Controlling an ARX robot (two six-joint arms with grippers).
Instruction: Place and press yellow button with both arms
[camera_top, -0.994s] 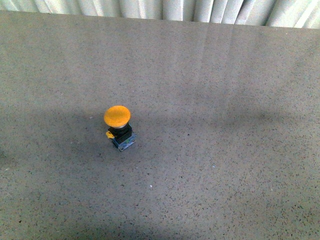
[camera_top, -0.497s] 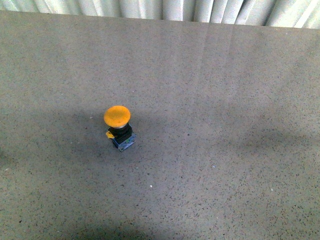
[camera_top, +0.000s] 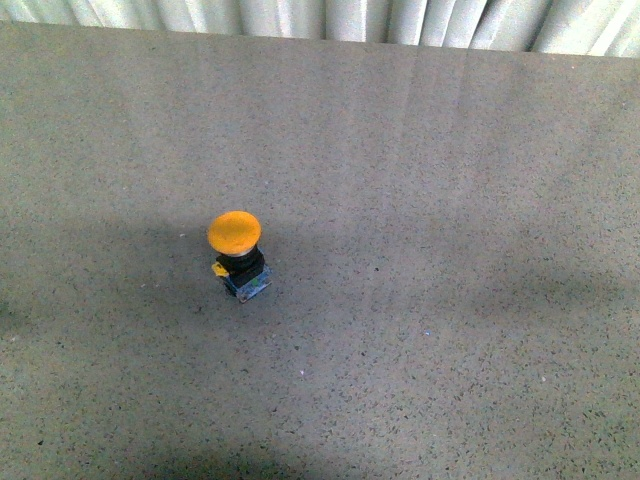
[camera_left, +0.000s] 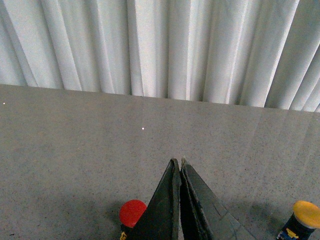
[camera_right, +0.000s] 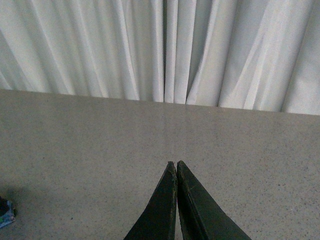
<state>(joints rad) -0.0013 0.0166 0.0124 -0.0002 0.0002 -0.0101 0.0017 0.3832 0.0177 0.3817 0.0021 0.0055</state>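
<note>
The yellow button (camera_top: 235, 233) stands upright on the grey speckled table (camera_top: 450, 200), left of the middle, with its orange-yellow cap above a black collar and a small blue-grey base. Neither arm shows in the front view. In the left wrist view my left gripper (camera_left: 177, 163) is shut with nothing between its fingers, and the yellow button (camera_left: 306, 215) sits off to one side of it, apart from the fingers. My right gripper (camera_right: 176, 163) is also shut and empty above bare table.
A red button (camera_left: 132, 212) stands close beside the left gripper's fingers. A small blue-grey object (camera_right: 5, 212) shows at the edge of the right wrist view. White curtains (camera_top: 330, 18) hang behind the table's far edge.
The yellow button has not moved. The faint shadow band over the right side of the table has slid toward the near edge.
</note>
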